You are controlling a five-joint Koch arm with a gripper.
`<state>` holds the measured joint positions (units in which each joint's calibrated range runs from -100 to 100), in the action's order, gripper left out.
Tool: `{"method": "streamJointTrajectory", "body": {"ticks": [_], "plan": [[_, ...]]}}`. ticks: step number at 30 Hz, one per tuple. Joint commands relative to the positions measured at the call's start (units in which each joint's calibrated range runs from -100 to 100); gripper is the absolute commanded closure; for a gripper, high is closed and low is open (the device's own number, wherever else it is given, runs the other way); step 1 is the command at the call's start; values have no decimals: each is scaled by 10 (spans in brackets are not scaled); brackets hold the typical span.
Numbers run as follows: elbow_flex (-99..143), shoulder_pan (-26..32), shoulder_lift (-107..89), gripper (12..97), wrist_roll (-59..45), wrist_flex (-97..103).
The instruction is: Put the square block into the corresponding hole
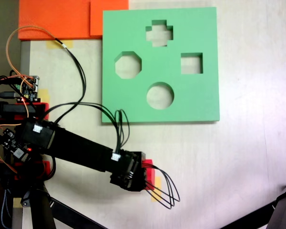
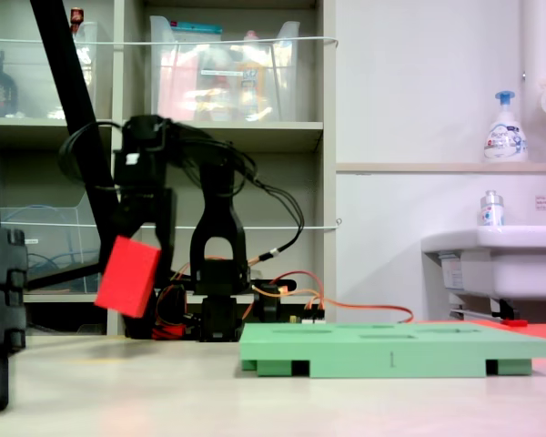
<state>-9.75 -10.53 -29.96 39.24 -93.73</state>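
In the fixed view from above, the arm [image 1: 76,148] is reaching from its base at the left edge out to the right and slightly toward the bottom of the picture, with its black wrist ending below the green foam board [image 1: 200,102] and well apart from it. A sliver of red, the square block [image 1: 148,167], is peeking out at the right side of the wrist, with black cable loops trailing past it.

In the low side view, the arm is rising from its base, bending at the top and hanging its forearm straight down on the left. The gripper [image 2: 138,259] is clamping the square block [image 2: 127,275], which is hanging tilted, one corner pointing down, clear above the table [image 2: 118,382] and left of the board [image 2: 391,350].

The corresponding hole [image 1: 191,63] is sitting at the board's right side in the view from above, to the right of the octagonal cutout [image 1: 128,65], below and right of the cross-shaped cutout [image 1: 159,33], and above and right of the round cutout [image 1: 160,95]. Two orange foam slabs [image 1: 57,19] are lying at the far left corner, touching the board's edge.

On the right of the side view, a pump bottle [image 2: 504,129] with a blue top is standing on a ledge above a white sink [image 2: 491,259]; its label is too small to read. A small sign at the right edge is also unreadable.
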Motion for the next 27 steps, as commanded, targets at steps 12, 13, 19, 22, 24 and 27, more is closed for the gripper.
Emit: {"method": "streamJointTrajectory", "body": {"ticks": [12,13,19,22,24,27], "plan": [[-231,159,45,768,167,-58],[-257,168,68,767,175,-58],[-427,214,238,754,208,-59],[-503,232,319,744,220,-58],[-545,240,362,744,226,-58],[-584,250,410,744,233,-53]]}}
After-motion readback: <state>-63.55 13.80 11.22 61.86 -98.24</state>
